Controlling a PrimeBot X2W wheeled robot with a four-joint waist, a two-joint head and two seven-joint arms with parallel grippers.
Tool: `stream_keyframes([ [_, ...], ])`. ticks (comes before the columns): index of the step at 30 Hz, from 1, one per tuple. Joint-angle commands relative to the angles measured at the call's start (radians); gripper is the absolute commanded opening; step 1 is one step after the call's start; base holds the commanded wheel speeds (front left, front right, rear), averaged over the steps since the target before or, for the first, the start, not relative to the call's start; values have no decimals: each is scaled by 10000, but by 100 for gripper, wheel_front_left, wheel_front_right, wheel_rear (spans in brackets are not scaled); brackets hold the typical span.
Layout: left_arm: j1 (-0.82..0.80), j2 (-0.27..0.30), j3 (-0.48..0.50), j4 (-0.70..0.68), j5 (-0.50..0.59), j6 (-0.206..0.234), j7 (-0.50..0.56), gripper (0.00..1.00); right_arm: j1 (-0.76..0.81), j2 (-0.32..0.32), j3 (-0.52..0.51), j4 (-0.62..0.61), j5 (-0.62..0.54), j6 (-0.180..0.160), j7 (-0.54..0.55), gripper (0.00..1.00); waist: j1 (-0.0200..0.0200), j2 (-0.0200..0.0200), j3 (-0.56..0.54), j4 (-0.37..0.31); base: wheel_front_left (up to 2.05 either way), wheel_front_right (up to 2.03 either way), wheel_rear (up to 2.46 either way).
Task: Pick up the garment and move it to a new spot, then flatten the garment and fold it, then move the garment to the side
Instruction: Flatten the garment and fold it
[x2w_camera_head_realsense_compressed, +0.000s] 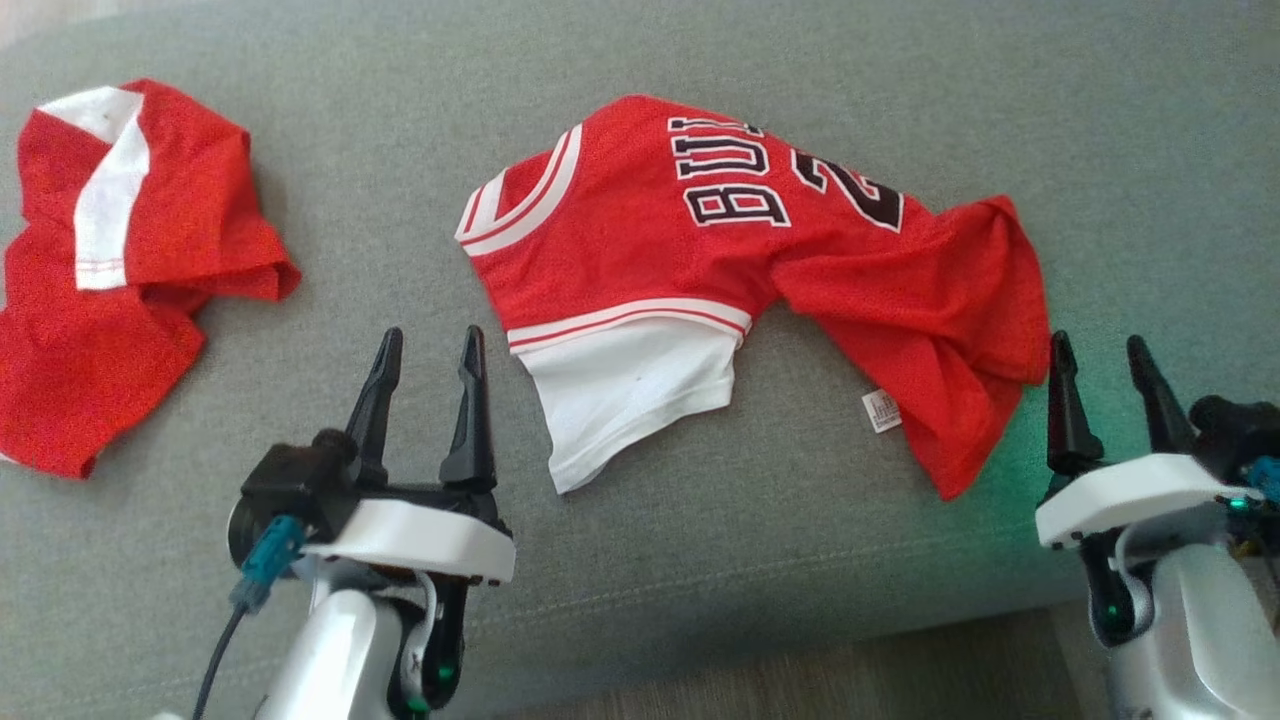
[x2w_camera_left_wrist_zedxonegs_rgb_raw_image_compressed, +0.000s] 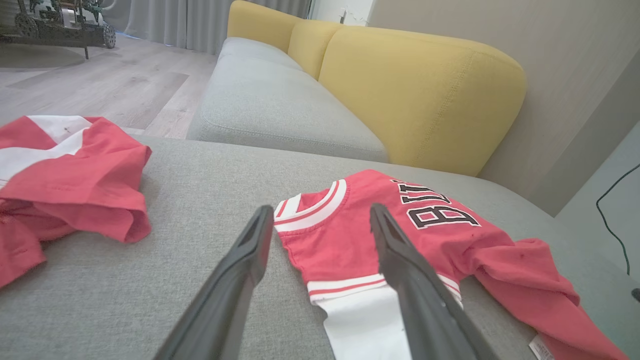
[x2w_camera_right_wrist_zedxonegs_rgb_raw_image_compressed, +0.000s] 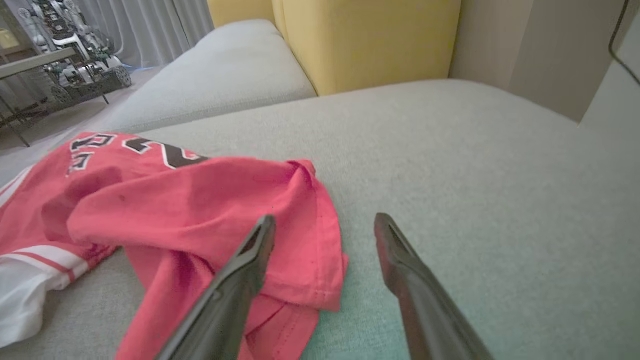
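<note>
The garment (x2w_camera_head_realsense_compressed: 700, 240) is a red jersey with black lettering and a white sleeve, lying crumpled on the grey cushion (x2w_camera_head_realsense_compressed: 780, 520). Its right part is bunched into folds. My left gripper (x2w_camera_head_realsense_compressed: 430, 345) stands open just left of the white sleeve, touching nothing. In the left wrist view my left gripper (x2w_camera_left_wrist_zedxonegs_rgb_raw_image_compressed: 320, 217) points at the jersey (x2w_camera_left_wrist_zedxonegs_rgb_raw_image_compressed: 345, 240) and its striped collar. My right gripper (x2w_camera_head_realsense_compressed: 1100, 350) is open beside the jersey's bunched right edge. In the right wrist view my right gripper (x2w_camera_right_wrist_zedxonegs_rgb_raw_image_compressed: 325, 222) hovers at the hem of the jersey (x2w_camera_right_wrist_zedxonegs_rgb_raw_image_compressed: 200, 200).
A second red and white garment (x2w_camera_head_realsense_compressed: 110, 260) lies crumpled at the far left of the cushion, also seen as a heap (x2w_camera_left_wrist_zedxonegs_rgb_raw_image_compressed: 70, 175) in the left wrist view. Yellow sofa backrests (x2w_camera_left_wrist_zedxonegs_rgb_raw_image_compressed: 420, 95) rise behind. The cushion's front edge (x2w_camera_head_realsense_compressed: 800, 620) runs below, with wooden floor beyond.
</note>
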Motion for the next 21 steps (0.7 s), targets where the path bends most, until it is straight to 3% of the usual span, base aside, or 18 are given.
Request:
stream_keyframes([
  [1,-451,26,199,-276,80,-39,-78,100,-468,-9,146,99,198,-2,-83,100,0,0,163,32,0,0,0],
  [10,-775,26,43,-171,249,-81,-78,100,-1402,-9,-117,2113,307,-2,-89,100,0,0,572,170,0,0,0],
  [21,-877,26,57,-124,296,-81,-78,100,-1822,-9,-125,3115,311,-2,-92,100,0,0,695,207,0,0,0],
])
